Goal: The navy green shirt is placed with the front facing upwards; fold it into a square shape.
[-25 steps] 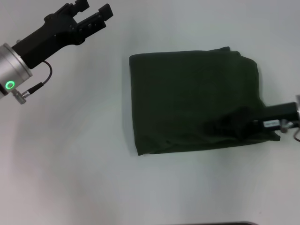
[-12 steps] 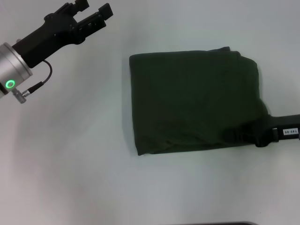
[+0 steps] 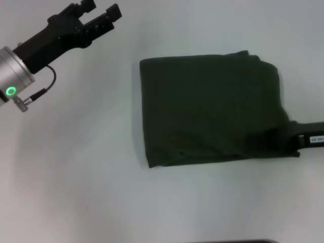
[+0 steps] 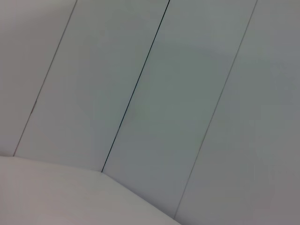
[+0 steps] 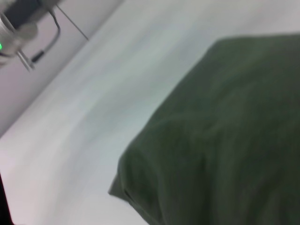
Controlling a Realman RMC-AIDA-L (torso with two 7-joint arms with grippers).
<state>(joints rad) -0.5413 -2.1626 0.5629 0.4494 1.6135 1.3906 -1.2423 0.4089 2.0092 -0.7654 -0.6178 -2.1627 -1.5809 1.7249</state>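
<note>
Right gripper (image 3: 288, 143), a black fingered tool reaching in from the right edge of the head view, is seen at the near right corner of the navy green shirt (image 3: 210, 114), a dark olive cotton garment folded into a near-square block on the white table (image 3: 76, 172). Whether its fingers are apart or closed on cloth cannot be told, since black metal and dark fabric merge there. Compared with a second ago, the raised bunch of fabric at that corner has been laid flatter, and the gripper has been drawn outward toward the right edge. This is judged as the last fold being set down and the task being close to done, though the right side is less straight than the left.

Left gripper (image 3: 98, 15) is held well apart from the shirt at the far left, fingers apart and empty. Its wrist view shows only pale panels. The chest lettering, collar and tag are hidden inside the folds. Most of the right arm is cut off by the frame.
</note>
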